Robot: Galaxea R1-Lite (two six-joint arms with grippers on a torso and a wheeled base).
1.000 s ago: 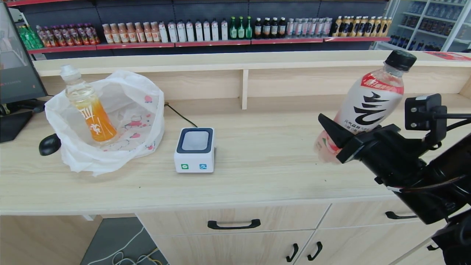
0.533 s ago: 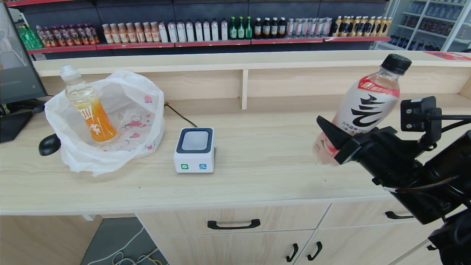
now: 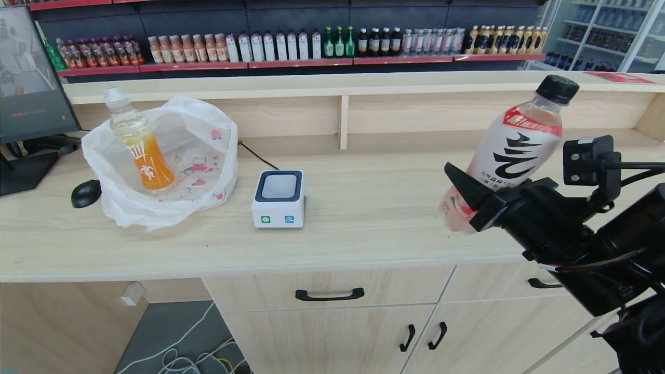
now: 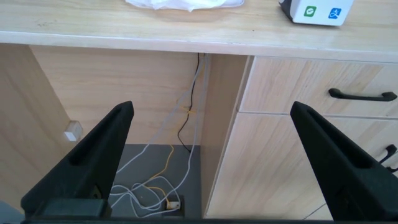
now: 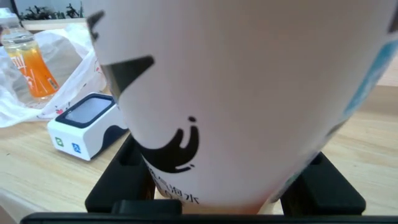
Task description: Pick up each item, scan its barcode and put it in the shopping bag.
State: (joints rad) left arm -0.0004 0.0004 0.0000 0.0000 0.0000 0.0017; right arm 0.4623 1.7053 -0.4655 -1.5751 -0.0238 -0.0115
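White-label bottle (image 3: 511,150) w/ black cap is up off the table (image 3: 374,218), tilted, its lower part clamped btwn the right gripper (image 3: 488,193) fingers (far right, well apart from the rest). Scanner (image 3: 279,199) sits mid-table, window up. Just left of it is the shopping bag (image 3: 213,150), open, w/ an orange drink bottle (image 3: 141,148) standing inside. Left gripper (image 4: 211,158) hangs low before the cabinet (image 4: 298,124), fingers spread wide, released.

We log a light wood counter (image 3: 374,223). On it, from our left, we see a monitor stand (image 3: 23,174), a black mouse (image 3: 85,193), a white shopping bag (image 3: 215,153), and just beside the bag a barcode scanner (image 3: 279,200).
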